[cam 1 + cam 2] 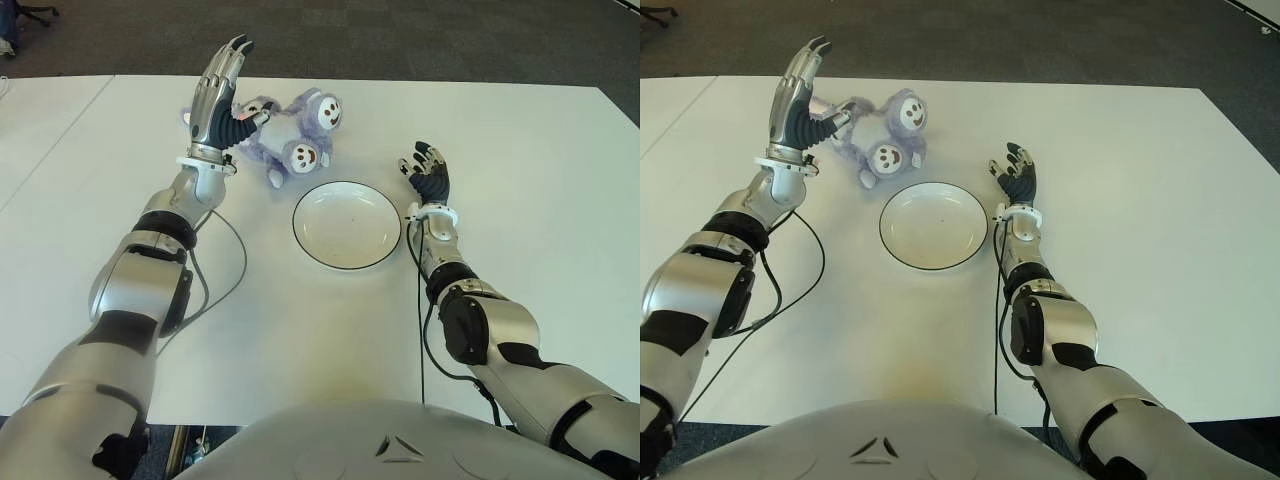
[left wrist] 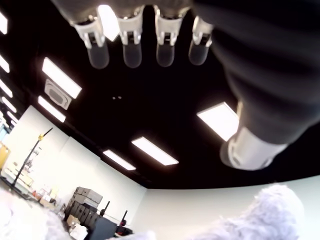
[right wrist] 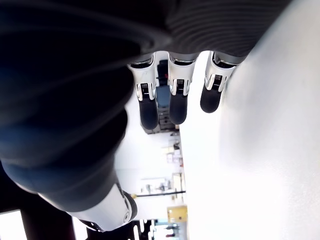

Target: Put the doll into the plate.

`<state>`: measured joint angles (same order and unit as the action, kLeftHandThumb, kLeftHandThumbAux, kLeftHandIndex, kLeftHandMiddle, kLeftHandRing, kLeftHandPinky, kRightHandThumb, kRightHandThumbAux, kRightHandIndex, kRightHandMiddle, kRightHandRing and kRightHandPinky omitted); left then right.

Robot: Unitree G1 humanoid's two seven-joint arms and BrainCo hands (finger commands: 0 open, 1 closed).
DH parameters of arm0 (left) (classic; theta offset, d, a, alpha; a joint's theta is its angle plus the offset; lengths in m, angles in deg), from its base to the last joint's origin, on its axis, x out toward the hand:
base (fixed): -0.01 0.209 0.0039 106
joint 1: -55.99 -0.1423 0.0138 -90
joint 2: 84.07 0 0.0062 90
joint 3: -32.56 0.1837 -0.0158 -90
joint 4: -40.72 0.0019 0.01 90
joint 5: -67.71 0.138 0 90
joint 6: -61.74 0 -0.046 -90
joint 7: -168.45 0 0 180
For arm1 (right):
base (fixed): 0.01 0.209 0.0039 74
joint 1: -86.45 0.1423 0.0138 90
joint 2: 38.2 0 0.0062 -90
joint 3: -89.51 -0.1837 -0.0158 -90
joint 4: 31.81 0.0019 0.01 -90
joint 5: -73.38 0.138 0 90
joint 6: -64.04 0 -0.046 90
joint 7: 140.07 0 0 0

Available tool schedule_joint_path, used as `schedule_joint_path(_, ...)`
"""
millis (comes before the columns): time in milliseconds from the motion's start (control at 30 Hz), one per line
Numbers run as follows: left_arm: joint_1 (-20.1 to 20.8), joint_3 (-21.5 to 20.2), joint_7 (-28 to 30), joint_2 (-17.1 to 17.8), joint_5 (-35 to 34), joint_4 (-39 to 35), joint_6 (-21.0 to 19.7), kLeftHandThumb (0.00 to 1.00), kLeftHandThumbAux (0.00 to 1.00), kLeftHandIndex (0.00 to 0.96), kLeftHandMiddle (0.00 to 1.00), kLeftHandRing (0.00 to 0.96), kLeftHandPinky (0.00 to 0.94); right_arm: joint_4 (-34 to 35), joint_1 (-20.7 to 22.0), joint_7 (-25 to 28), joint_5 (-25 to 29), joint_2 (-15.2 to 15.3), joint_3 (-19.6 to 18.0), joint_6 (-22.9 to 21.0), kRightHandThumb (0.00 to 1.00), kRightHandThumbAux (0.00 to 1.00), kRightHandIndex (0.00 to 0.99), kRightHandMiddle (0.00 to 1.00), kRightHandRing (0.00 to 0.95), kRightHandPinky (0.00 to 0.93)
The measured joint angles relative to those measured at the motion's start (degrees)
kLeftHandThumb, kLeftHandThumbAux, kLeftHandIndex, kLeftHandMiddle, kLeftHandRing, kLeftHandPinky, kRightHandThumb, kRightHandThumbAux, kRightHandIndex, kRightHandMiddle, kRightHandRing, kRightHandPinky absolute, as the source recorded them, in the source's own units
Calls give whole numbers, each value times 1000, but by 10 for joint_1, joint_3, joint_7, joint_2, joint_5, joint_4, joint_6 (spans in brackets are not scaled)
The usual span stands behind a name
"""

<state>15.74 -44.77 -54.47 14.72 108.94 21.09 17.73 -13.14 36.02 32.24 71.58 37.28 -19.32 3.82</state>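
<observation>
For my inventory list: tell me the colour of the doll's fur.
Pale lavender fur on the doll, with white foot soles; clearest in the left eye view.

A: What does the doll (image 1: 290, 135) look like?
B: A fluffy lavender plush with two round white foot soles, each with dark paw-pad markings. It lies slumped on the white surface (image 1: 520, 200), one foot turned toward the plate.
A: And the plate (image 1: 347, 225)?
B: A round, shallow white plate with a thin dark rim, sitting flat and upright, nothing in it. It is just beside the doll, on the robot's side.
</observation>
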Motion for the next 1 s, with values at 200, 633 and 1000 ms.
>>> schedule_joint_path(200, 19, 41, 3, 9, 14, 16, -25, 395, 654, 0, 0, 0, 0, 0, 0, 0, 0, 0, -1, 0, 425, 892, 205, 147, 103, 110)
schedule_joint_path(633, 47, 125, 11, 55, 57, 28, -42, 166, 757, 9, 0, 0, 0, 0, 0, 0, 1, -2, -3, 0, 443, 883, 216, 153, 111, 98)
schedule_joint_path(1000, 57, 195, 39, 111, 98, 42, -57, 103, 827, 14, 0, 0, 0, 0, 0, 1, 2, -2, -4, 0, 448, 882, 220, 156, 105, 82)
